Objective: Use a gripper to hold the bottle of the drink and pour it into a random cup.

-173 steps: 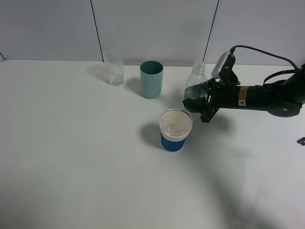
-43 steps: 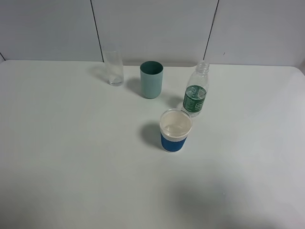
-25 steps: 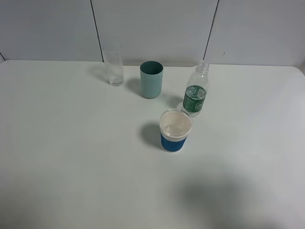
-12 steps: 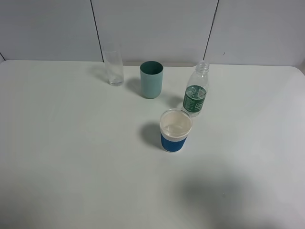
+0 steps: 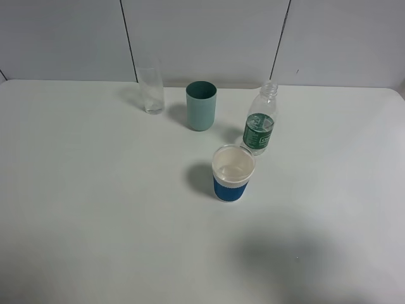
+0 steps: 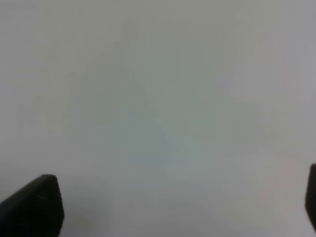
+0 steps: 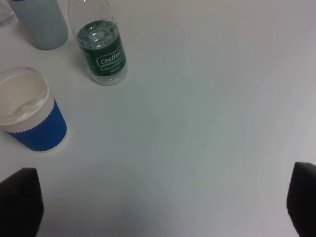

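The bottle of the drink (image 5: 260, 126) stands upright and uncapped on the white table, free of any gripper. It also shows in the right wrist view (image 7: 102, 54). The cup (image 5: 233, 174) with the blue band stands just in front of it and slightly left, also seen in the right wrist view (image 7: 30, 116). My right gripper (image 7: 160, 202) is open and empty, well back from both. My left gripper (image 6: 173, 207) is open and empty over bare table. Neither gripper shows in the exterior high view.
A teal-green tumbler (image 5: 201, 106) stands left of the bottle, and its lower part shows in the right wrist view (image 7: 42, 22). A tall clear glass (image 5: 151, 90) stands further left. A grey panelled wall (image 5: 202, 38) runs behind the table.
The right arm, which was at the bottle 6.9 s ago, has left the exterior view. The bottle stands free in the same spot. Nothing has moved in the last 1.7 s.
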